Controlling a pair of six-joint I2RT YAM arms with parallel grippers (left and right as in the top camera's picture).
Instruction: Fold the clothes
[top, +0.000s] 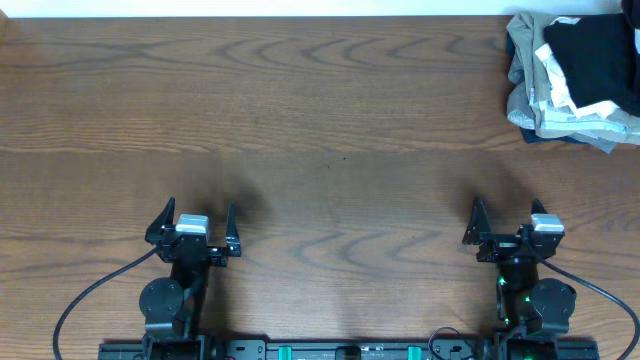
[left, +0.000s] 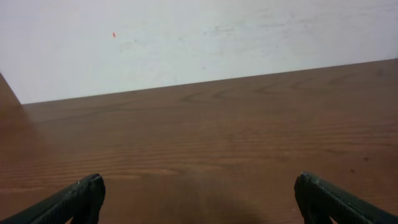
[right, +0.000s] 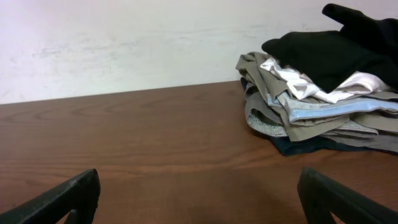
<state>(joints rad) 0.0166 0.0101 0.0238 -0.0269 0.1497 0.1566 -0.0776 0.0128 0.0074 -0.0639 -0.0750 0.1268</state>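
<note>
Both arms sit low at the near table edge, left gripper (top: 200, 208) and right gripper (top: 507, 206) pointing toward the far side. Wood-grain table (top: 300, 100), white wall (left: 186, 37) behind it. Fingers on each spread wide, empty. Black t-shirt (top: 592, 48) crumpled atop khaki-grey garments (top: 528, 62) at the far right corner, well apart from both grippers.

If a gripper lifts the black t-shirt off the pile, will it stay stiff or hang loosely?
Probably floppy: the black t-shirt lies crumpled in soft folds, so it would likely droop. It rests on the khaki-grey garments, touching a white cloth, so lifting may drag those along.
</note>
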